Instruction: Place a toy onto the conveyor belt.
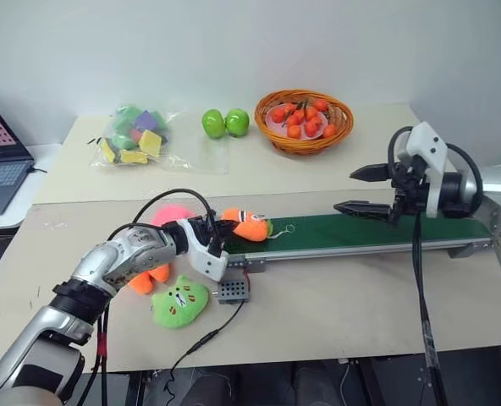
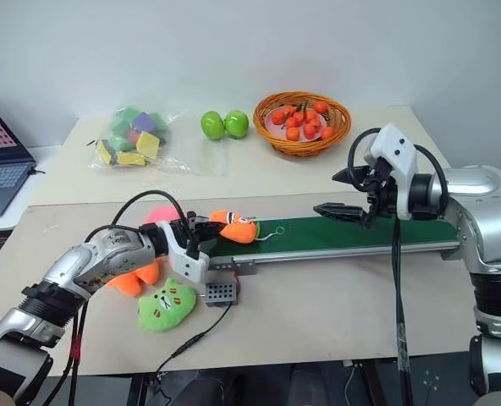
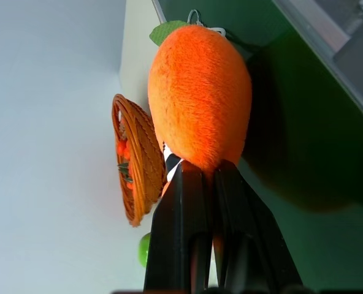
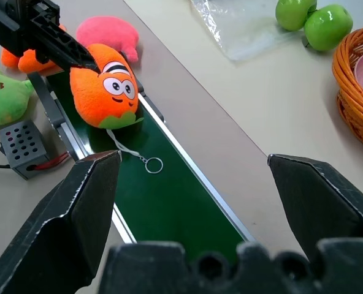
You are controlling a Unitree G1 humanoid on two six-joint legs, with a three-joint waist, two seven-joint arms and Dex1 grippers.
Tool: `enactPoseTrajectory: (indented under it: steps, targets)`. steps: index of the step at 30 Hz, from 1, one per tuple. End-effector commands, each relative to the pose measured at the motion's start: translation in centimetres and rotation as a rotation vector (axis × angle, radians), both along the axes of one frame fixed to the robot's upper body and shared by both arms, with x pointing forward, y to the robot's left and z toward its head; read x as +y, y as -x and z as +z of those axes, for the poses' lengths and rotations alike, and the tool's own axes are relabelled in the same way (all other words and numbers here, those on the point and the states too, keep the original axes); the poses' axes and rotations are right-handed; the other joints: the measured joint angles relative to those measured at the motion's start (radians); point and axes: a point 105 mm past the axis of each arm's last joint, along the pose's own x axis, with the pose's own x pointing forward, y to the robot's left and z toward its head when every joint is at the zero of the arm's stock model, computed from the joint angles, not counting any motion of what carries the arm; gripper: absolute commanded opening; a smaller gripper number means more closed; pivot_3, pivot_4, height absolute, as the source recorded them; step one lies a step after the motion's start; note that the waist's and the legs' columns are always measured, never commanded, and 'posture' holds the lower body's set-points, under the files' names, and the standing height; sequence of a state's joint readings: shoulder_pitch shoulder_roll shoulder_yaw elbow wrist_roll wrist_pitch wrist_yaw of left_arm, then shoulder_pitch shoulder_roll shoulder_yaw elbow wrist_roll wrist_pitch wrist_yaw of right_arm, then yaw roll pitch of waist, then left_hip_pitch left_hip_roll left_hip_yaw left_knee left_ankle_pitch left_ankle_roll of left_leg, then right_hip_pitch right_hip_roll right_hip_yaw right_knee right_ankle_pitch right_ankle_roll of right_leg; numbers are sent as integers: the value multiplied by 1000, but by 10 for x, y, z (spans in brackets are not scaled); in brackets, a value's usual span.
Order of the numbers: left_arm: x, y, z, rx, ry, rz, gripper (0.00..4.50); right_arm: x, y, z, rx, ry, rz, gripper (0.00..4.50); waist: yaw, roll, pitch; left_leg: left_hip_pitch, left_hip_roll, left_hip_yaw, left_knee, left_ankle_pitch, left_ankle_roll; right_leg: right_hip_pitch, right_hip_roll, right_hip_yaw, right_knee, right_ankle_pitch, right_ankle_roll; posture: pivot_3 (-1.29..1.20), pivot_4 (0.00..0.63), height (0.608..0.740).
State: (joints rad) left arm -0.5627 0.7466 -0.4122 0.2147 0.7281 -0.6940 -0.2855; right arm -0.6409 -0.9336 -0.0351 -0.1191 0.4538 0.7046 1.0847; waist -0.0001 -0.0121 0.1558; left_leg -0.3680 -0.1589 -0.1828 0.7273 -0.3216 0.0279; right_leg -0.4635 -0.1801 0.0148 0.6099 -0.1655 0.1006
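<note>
The left end effector (image 1: 219, 235) is clamped on the toy's (image 1: 249, 226) soft edge over the belt (image 1: 360, 230); light, squashy plush, best pinched at its rim.

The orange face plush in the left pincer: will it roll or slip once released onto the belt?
The toy looks soft and fuzzy, so it probably grips the conveyor belt rather than sliding. Its rounded body might rock slightly. The left pincer pinches it easily, suggesting it is light.
</note>
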Motion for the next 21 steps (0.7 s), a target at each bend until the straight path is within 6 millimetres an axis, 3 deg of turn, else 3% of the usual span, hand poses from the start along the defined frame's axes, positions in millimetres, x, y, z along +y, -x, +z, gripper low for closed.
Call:
enactPoseTrajectory:
  steps: [1,4,7,14,17,21]
  targets:
    - [5,1,2,-47,-14,-11,76,-2,3,15,-72,-3,4,4500,1,0,0,0,0,0,0,0,0,0,0,0,0,0,0,0,150,740]
    - [11,0,-1,-41,-20,-3,76,-2,3,16,-75,-2,4,4500,1,0,0,0,0,0,0,0,0,0,0,0,0,0,0,0,150,740]
    - [16,-2,-1,-35,-21,6,856,-1,3,16,-75,-1,5,4500,1,0,0,0,0,0,0,0,0,0,0,0,0,0,0,0,150,740]
    - [36,-14,3,-24,-35,67,3536,1,4,17,-73,1,17,4500,2,0,0,0,0,0,0,0,0,0,0,0,0,0,0,0,150,740]
    - [44,-17,12,97,65,125,4489,-2,7,18,-66,17,27,4500,-2,0,0,1,0,0,0,0,0,0,0,0,0,0,0,0,150,740]
    - [58,-17,27,452,285,242,4489,-9,9,21,-61,46,30,4500,-7,0,0,0,0,1,0,-1,1,-2,-1,0,1,0,0,0,150,740]
